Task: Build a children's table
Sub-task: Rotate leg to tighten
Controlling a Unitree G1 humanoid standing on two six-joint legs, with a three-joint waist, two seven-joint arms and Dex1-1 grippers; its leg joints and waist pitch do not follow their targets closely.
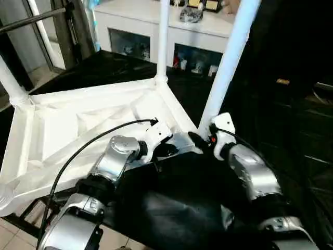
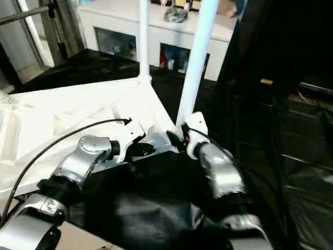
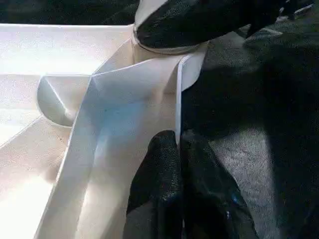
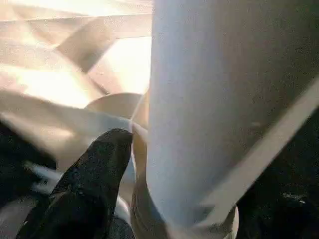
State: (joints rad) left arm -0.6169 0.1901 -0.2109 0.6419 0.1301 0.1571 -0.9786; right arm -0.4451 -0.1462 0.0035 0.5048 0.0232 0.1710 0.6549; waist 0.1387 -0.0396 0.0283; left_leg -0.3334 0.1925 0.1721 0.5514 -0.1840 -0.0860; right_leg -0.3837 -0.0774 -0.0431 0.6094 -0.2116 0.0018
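The children's table lies upside down, its white ribbed top (image 1: 78, 125) on a black cloth. White legs stand in three corner sockets: one at the near right corner (image 1: 229, 57), one at the far corner (image 1: 163, 36) and one at the left (image 1: 10, 80). My left gripper (image 3: 178, 144) is shut on the top's thin rim, just left of the near right leg (image 4: 214, 99). My right gripper (image 1: 204, 139) sits at the base of that leg. One of its black fingers (image 4: 99, 164) stands a little off the tube. The other finger is hidden behind the leg.
A white glass-door cabinet (image 1: 135, 21) with small items on top stands behind the table. Dark sheeting (image 1: 302, 104) fills the right side. A metal frame (image 1: 36, 18) stands at the back left. Black cloth (image 1: 177, 208) covers the work surface under my forearms, with tiled floor below.
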